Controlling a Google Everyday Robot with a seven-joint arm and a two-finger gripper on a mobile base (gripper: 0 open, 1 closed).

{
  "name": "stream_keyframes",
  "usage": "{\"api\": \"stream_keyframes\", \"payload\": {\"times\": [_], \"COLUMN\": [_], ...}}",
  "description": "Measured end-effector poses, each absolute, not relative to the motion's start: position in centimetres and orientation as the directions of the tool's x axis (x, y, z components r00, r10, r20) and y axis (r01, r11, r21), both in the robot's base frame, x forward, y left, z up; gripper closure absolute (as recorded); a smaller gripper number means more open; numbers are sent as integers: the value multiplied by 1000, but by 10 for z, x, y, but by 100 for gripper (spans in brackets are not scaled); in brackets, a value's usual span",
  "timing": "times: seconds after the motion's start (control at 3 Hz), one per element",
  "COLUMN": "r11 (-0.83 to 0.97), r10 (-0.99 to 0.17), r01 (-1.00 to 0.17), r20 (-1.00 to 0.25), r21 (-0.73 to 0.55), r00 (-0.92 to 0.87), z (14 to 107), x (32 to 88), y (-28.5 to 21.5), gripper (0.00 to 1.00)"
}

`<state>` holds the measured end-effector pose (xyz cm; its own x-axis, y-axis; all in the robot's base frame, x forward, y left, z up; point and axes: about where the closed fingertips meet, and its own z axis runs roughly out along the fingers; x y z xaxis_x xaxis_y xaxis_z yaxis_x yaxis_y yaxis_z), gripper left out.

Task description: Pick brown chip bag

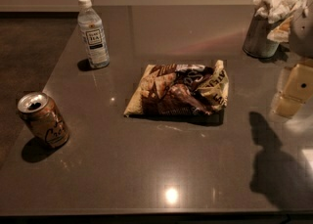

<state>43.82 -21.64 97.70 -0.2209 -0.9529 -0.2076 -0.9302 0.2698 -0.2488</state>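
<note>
The brown chip bag (178, 90) lies flat in the middle of the dark table (146, 169). It is glossy dark brown with pale yellow edges, white lettering and chip pictures. My gripper (295, 90) shows as a pale cream part at the right edge of the view, to the right of the bag and apart from it. Part of the grey arm (303, 34) is above it. The gripper holds nothing that I can see.
A clear water bottle (92, 33) with a white cap stands at the back left. An open orange-brown can (44, 120) stands at the front left. A metal cup of white napkins (266, 25) stands at the back right. The arm's shadow (271, 159) falls front right.
</note>
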Motion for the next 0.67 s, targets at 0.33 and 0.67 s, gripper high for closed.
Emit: {"api": "stream_keyframes", "payload": {"times": [0.33,0.67], "r11": [270,264], "r10": [-953,-955], "r01": [-930,-936], "r20": [-208,-201], "r21": [-249,-232], "r00": [-221,-219], "z": [977,975], "x": [438,448], "y": [-216,-206], "gripper": [0,0]}}
